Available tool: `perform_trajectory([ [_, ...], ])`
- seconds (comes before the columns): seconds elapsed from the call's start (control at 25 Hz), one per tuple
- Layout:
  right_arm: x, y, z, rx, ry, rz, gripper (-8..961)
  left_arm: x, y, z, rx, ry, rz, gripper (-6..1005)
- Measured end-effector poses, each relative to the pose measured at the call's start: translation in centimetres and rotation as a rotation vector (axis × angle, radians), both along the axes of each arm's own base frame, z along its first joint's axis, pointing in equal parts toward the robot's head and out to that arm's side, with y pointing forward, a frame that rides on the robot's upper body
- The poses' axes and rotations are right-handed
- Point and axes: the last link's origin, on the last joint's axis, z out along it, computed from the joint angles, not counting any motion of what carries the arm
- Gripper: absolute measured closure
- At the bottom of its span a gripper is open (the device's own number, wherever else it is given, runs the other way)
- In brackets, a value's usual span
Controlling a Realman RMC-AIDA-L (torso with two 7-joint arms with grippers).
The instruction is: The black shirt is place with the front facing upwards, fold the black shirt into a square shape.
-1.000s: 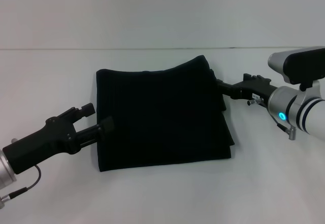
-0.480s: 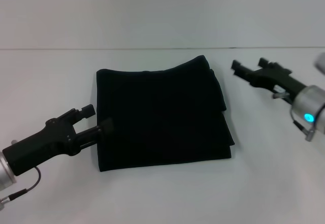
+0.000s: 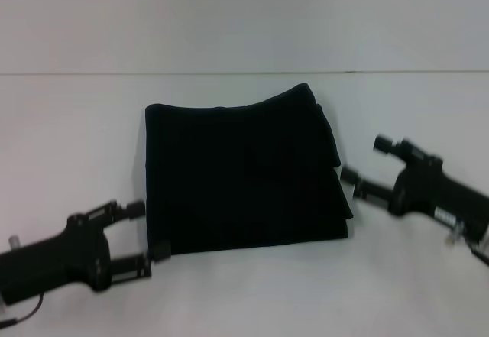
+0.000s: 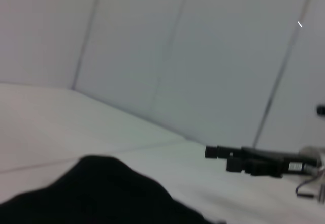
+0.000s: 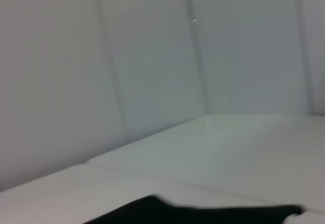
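Observation:
The black shirt [image 3: 241,173] lies flat in the middle of the white table, folded into a roughly square block with layered edges on its right side. My left gripper [image 3: 147,231] sits open just off the shirt's near left corner, holding nothing. Just clear of the shirt's right edge, my right gripper [image 3: 365,161] is open and empty too. In the left wrist view the black shirt [image 4: 101,193] fills the bottom, with the right gripper [image 4: 254,160] farther off. The right wrist view shows only a strip of the black shirt [image 5: 193,214].
The white table [image 3: 244,299] extends on all sides of the shirt. A pale wall [image 3: 244,16] rises behind the table's far edge. No other objects are in view.
My right gripper moved toward the front. My left gripper pulled away from the left edge toward the near left corner.

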Motion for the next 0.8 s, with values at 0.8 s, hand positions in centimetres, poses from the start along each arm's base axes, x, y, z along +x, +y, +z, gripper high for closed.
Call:
perform_trajectory([
  [0.8, 2.5, -5.2, -2.7, -0.138, -0.126, 0.048, 23, -2.1, -1.6, -1.0, 0.004, 0.090, 0.049, 111],
])
